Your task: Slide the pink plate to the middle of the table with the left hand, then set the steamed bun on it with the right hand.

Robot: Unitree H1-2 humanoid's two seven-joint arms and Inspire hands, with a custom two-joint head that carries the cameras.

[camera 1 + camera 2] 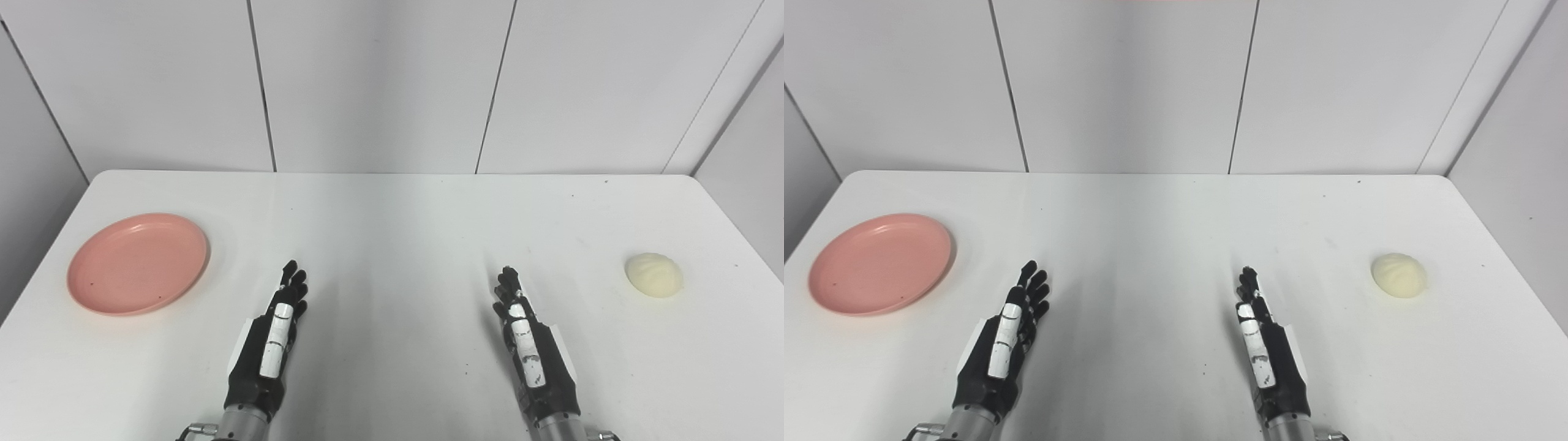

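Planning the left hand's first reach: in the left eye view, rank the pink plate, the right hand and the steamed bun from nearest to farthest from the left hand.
From the left hand:
1. Pink plate, to its left, at the table's left side.
2. Right hand, across the middle.
3. Steamed bun, far right.

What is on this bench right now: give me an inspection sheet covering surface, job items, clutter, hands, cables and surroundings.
Surface: white table with rounded corners, a few small dark specks.
Job's things: pink plate at the far left, nothing on it; steamed bun at the far right, resting on the table.
Clutter: nothing seen.
Hands: left hand and right hand both open, fingers extended forward, holding nothing, apart from plate and bun.
Cables: short bits with metal fittings beside both wrists.
Surroundings: plain white panelled wall behind the table.
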